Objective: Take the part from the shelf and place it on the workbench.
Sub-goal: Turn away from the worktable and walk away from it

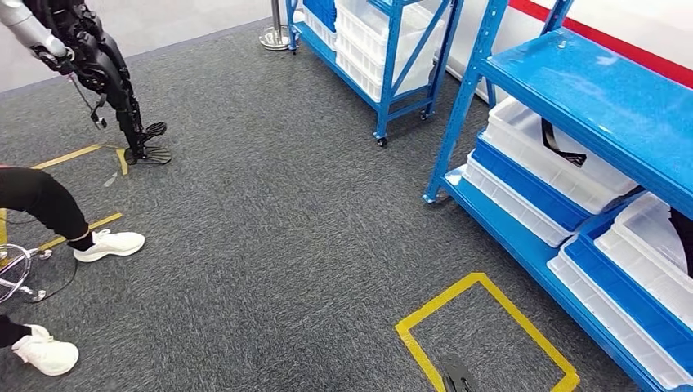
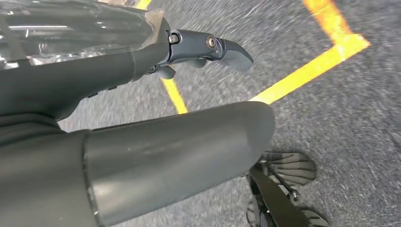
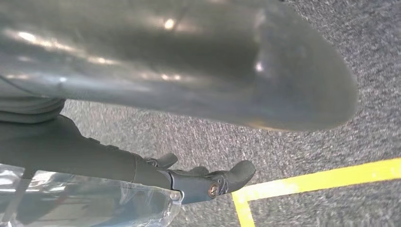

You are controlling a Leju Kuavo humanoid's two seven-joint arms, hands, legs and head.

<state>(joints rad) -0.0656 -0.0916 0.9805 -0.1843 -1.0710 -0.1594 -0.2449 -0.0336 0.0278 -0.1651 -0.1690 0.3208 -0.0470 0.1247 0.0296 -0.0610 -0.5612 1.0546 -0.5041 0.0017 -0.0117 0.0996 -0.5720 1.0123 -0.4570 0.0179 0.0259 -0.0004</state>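
The robot stood on grey carpet facing a blue shelf (image 1: 572, 90) at the right of the head view, not yet within reach of it, so the step in hand looked like the approach: nothing had been picked.

On the shelf's lower level sat white bins (image 1: 556, 159) stacked over blue trays, and in one of them lay a dark strap-like piece, the part (image 1: 562, 145) (most likely the one the task means, though too small to identify). A second dark item showed at the far right edge in another bin.

A yellow taped square (image 1: 486, 331) marked the floor just before the shelf, probably the standing spot. Further back stood a second blue rack (image 1: 392, 49) with white bins.

The left hand (image 2: 208, 49) hung over the carpet beside a yellow line, its dark fingers (image 2: 234, 53) gently curled and apart from the thick thumb, with nothing in it. The right hand (image 3: 208, 182) hung the same way, loosely open and holding nothing.

At the left of the head view were a person's legs in white shoes (image 1: 110, 243) and another robot's dark legs (image 1: 122, 90).

The next move, as I judged it, called for stepping into the square, squaring up to the shelf, and raising an arm toward the bin.
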